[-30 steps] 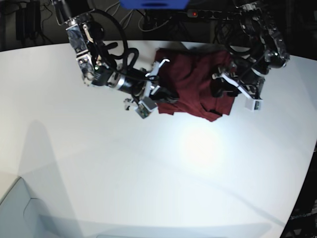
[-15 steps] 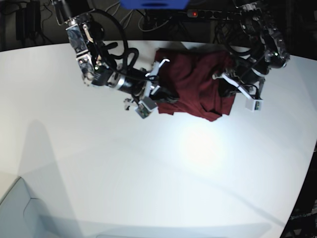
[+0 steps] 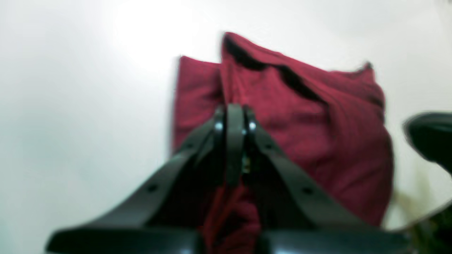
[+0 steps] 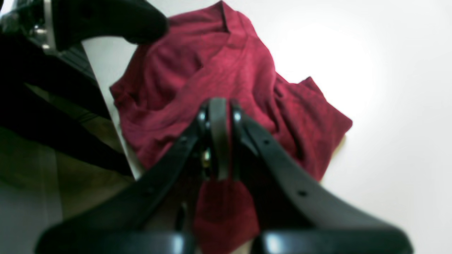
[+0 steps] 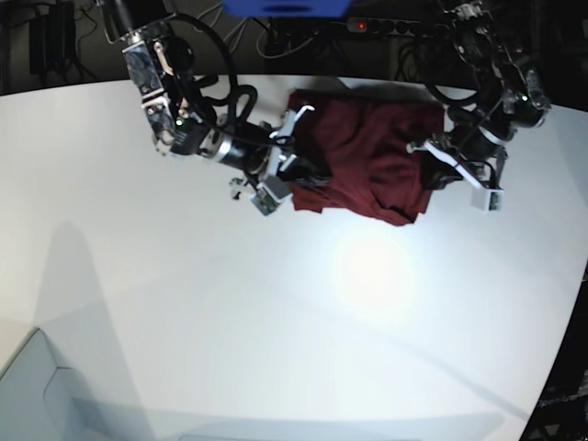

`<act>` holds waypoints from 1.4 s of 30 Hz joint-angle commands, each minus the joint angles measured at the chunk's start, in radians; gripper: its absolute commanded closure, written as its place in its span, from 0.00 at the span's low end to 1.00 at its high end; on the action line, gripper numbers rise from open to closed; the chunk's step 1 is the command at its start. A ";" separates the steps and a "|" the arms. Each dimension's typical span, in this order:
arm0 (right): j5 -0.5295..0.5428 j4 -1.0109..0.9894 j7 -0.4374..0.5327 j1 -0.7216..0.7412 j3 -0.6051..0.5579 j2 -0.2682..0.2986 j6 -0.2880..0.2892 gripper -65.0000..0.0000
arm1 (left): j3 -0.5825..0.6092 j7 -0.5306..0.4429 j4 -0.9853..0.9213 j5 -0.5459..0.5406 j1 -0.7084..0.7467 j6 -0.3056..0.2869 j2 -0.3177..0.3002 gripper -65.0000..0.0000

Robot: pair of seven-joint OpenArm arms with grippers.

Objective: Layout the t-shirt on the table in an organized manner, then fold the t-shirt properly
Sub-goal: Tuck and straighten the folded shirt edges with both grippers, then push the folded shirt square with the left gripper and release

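Sitting bunched at 12 o'clock on the big smooth white table [image 5: 184, 303], the plain maroon fabric t-shirt [image 5: 363, 156] has both grippers pinching it: left gripper [image 3: 231, 121] and right gripper [image 4: 217, 113], fingers clamped together on cloth.

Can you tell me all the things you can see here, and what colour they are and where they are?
dark red soft fabric t-shirt: one, maroon, bunched and creased near the far edge of the table, between the two arms.
large smooth white table: one, white, fills most of the base view, bare in front of the shirt.
blue thing: one, blue, beyond the table's far edge; cut off, so I cannot tell what it is.
cables: several, dark, behind the table.
left gripper: one, black, shut on a fold of the t-shirt at its side.
right gripper: one, black, shut on the t-shirt's opposite side.
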 commanded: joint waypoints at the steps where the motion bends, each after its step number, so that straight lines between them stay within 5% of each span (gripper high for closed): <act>1: 0.017 0.022 0.026 0.010 0.001 -0.001 0.006 1.00 | -0.024 -0.014 0.021 -0.017 -0.007 -0.002 -0.009 1.00; 21: 0.019 0.024 0.026 0.004 0.001 -0.001 0.006 1.00 | -0.082 -0.017 -0.140 -0.015 -0.031 -0.005 -0.020 0.98; 23: 0.019 0.024 0.026 0.004 0.001 -0.001 0.006 1.00 | -0.082 -0.014 -0.139 -0.017 -0.039 -0.007 -0.029 0.92; 34: 0.019 0.027 0.026 0.004 0.001 -0.001 0.006 1.00 | -0.091 0.043 -0.042 -0.043 -0.013 -0.007 -0.032 0.21; 38: 0.019 0.083 -0.008 -0.009 0.001 0.010 0.006 1.00 | -0.082 0.043 -0.059 -0.052 -0.016 -0.007 -0.023 0.09; 42: 0.019 0.143 -0.069 -0.007 0.004 0.038 0.006 1.00 | -0.063 0.041 -0.116 -0.052 -0.022 -0.007 -0.020 0.09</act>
